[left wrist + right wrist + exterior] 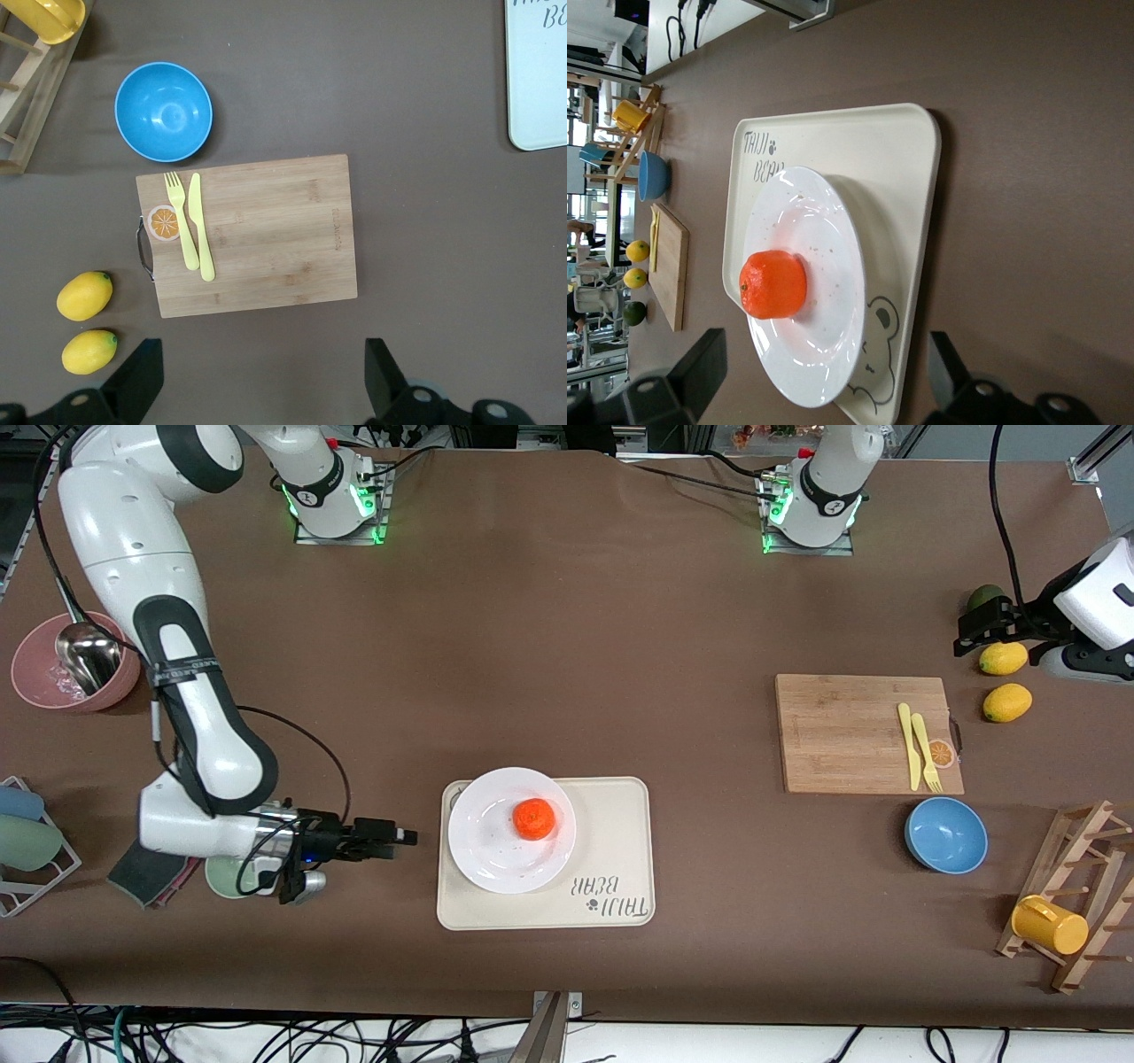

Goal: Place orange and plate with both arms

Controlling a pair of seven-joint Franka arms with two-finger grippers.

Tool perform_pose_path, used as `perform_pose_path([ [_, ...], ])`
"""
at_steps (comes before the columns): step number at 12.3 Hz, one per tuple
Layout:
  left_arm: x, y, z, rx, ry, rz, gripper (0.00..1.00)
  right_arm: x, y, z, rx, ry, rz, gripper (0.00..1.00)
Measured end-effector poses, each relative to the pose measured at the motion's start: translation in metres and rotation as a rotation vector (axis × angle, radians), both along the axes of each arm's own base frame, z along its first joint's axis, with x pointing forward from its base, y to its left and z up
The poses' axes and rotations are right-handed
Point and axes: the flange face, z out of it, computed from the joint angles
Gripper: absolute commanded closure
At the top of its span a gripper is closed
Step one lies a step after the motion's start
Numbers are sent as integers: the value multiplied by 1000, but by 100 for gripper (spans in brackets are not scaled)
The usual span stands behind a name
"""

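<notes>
The orange (534, 818) sits on the white plate (487, 846), which rests on the cream bear tray (611, 841) and overhangs the tray edge. My right gripper (403, 836) is open and empty, low beside the plate, not touching it. In the right wrist view the orange (772, 283) and plate (824, 230) lie just ahead of the right gripper (824, 372). My left gripper (970, 631) is open and empty, over the table by the lemons. In the left wrist view the left gripper (263, 363) has bare table between its fingers.
A wooden cutting board (842, 731) carries a yellow fork and knife (917, 746). A blue bowl (945, 834), two lemons (1007, 702), a wooden rack with a yellow mug (1050, 924), a pink bowl with a ladle (75, 662) and a green cup (226, 877) also stand on the table.
</notes>
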Motion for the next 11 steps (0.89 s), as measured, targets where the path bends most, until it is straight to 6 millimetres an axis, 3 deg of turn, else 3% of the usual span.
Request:
perform_pose_path([
  [2,0,0,1,0,-2,0,0,5,-24,25,-73,42,19,0],
  [5,1,0,8,0,-18,0,0,2,-59,79,-243,76,17,0],
  [9,2,0,9,1,-19,0,0,-8,-83,161,-555,22,14,0],
  [11,2,0,9,1,-19,0,0,-20,-83,202,-683,12,9,0],
])
